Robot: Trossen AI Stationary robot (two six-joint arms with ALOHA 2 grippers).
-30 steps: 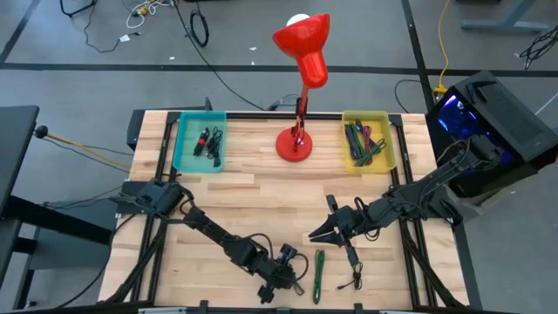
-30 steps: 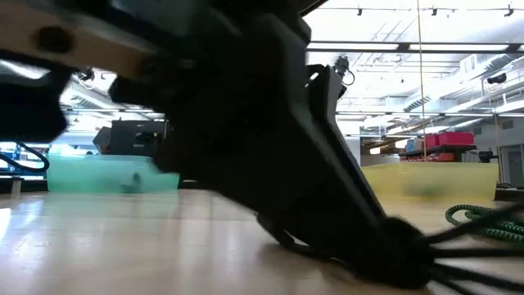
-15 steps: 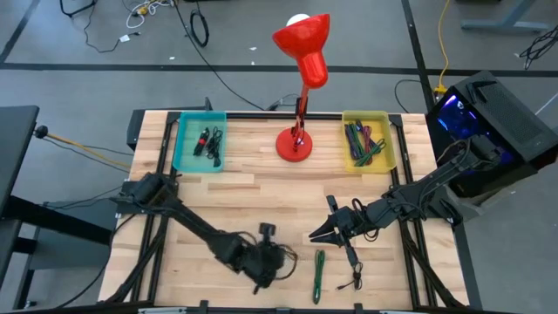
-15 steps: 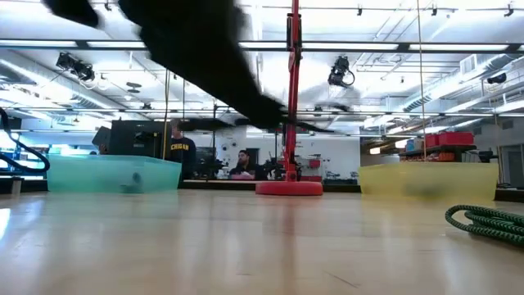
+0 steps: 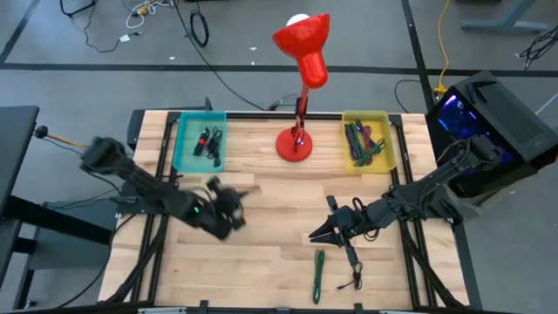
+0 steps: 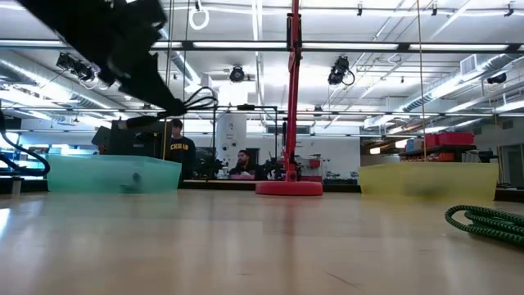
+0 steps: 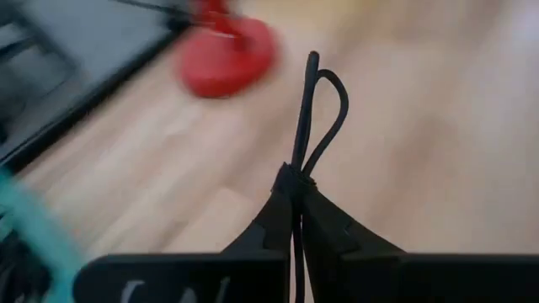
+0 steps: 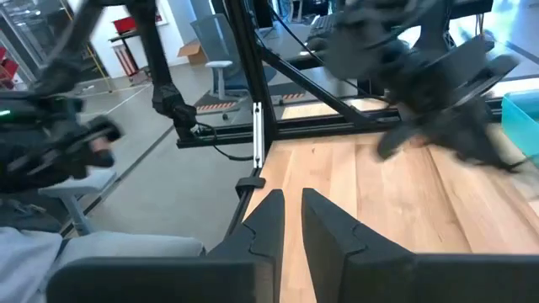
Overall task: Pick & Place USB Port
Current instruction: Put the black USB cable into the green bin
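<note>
light: bright, overhead | blur: left arm (image 5: 166, 202), wrist views
</note>
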